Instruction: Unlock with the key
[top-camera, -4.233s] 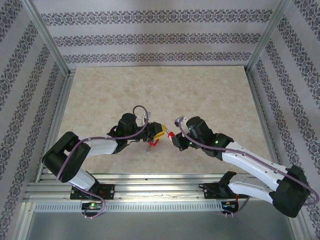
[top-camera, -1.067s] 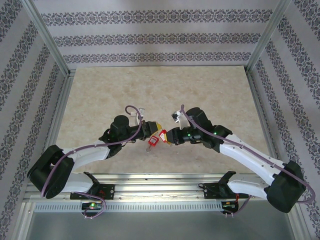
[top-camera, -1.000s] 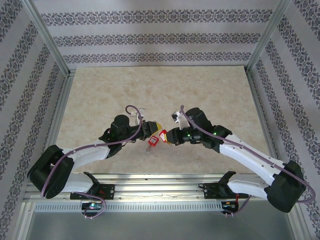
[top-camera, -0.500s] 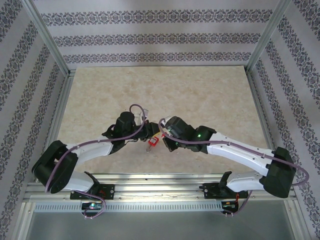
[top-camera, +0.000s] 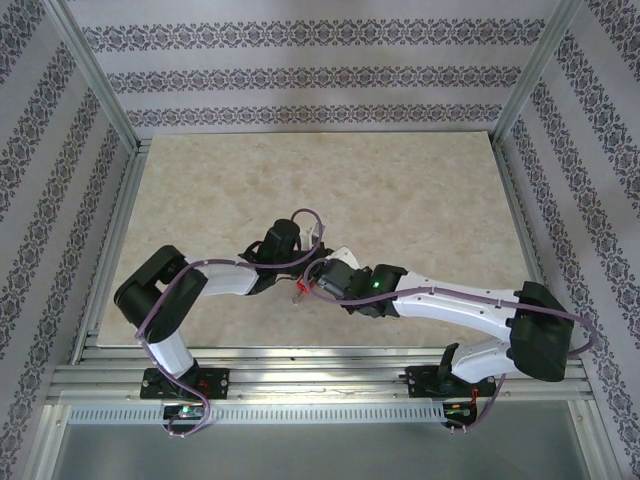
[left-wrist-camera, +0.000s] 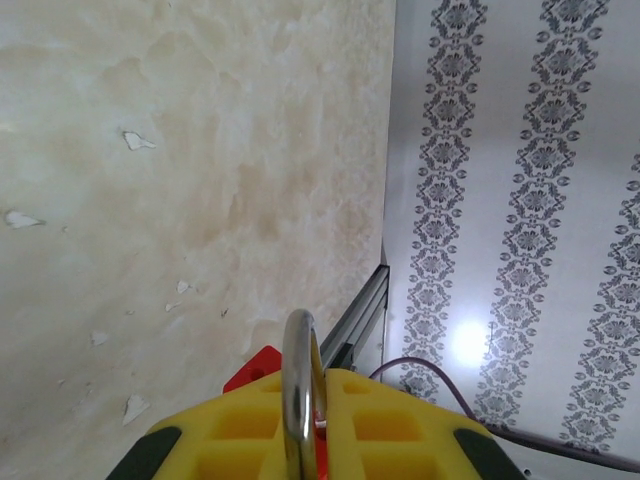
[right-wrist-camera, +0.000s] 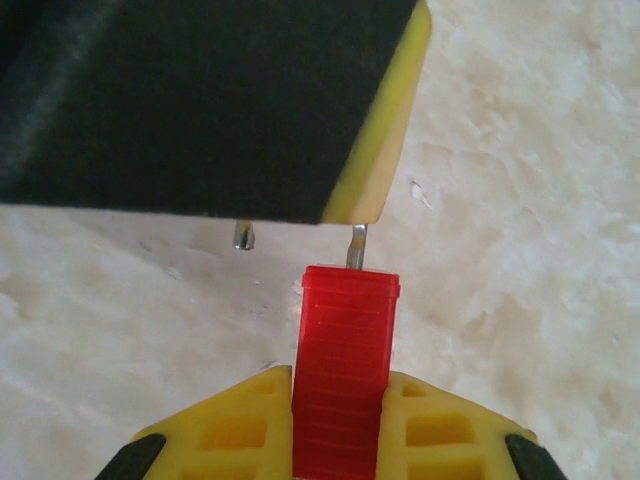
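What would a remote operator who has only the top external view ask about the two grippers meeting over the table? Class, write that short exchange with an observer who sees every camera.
Operator: From above, the gripper tips overlap. What does the left gripper hold?
Observer: Its wrist camera shows a metal loop standing edge-on, pinched between its yellow fingers.
Operator: And the right gripper?
Observer: Its wrist camera shows it shut on a red ribbed block, with a thin metal pin rising from the block's top.
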